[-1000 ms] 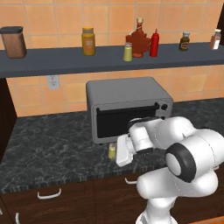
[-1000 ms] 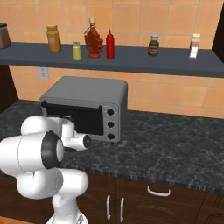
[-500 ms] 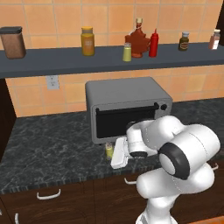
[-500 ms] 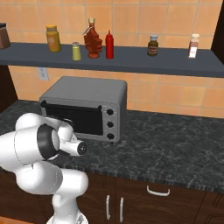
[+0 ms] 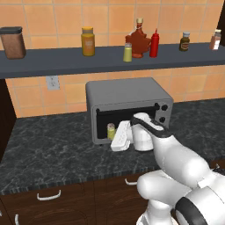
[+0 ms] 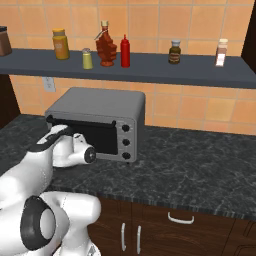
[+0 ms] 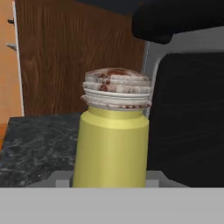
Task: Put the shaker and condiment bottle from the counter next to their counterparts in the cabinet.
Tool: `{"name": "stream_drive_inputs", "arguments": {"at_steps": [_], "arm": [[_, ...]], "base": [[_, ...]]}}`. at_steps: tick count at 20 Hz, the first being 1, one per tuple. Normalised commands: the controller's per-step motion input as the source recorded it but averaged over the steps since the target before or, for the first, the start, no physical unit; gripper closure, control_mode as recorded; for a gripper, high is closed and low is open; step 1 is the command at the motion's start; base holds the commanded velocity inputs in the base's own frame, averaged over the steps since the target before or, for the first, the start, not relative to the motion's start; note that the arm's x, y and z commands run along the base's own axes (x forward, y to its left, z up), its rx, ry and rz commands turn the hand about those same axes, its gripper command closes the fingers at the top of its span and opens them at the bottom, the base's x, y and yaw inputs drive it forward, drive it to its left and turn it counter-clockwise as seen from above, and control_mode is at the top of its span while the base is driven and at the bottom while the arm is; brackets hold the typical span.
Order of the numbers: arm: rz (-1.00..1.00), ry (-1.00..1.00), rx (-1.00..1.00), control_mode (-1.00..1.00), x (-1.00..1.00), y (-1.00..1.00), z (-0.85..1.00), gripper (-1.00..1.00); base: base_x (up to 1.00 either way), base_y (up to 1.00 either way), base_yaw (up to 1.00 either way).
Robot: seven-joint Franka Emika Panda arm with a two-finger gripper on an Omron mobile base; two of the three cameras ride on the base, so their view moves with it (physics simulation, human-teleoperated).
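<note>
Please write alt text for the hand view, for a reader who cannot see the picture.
A small yellow-green shaker with a pale, rust-speckled cap is held upright in the gripper and very close to the camera, with a dark marbled counter in the background. The black front of the toaster oven is right beside it, and a brown wooden panel rises behind.

Base views look forward-down from behind-left and behind-right, sharing toaster oven (image 5: 127, 107) and shelf (image 6: 150, 67); hand view sits close on shaker (image 7: 111, 135).
</note>
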Motion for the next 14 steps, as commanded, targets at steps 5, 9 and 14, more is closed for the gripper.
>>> {"name": "stream_drive_inputs", "arguments": {"at_steps": [5,9,14], "arm": [[-0.22,0.35,-0.14,-1.00,-0.79,-0.19,0.67,1.00],[-0.19,0.19,-0.14,-1.00,-0.49,-0.15,0.57,1.00],[-0.20,0.06,-0.02,-1.00,-0.06,-0.34,0.47,1.00]], "base": [[0.00,0.00,0.00],[0.00,0.00,0.00],[0.00,0.00,0.00]]}}
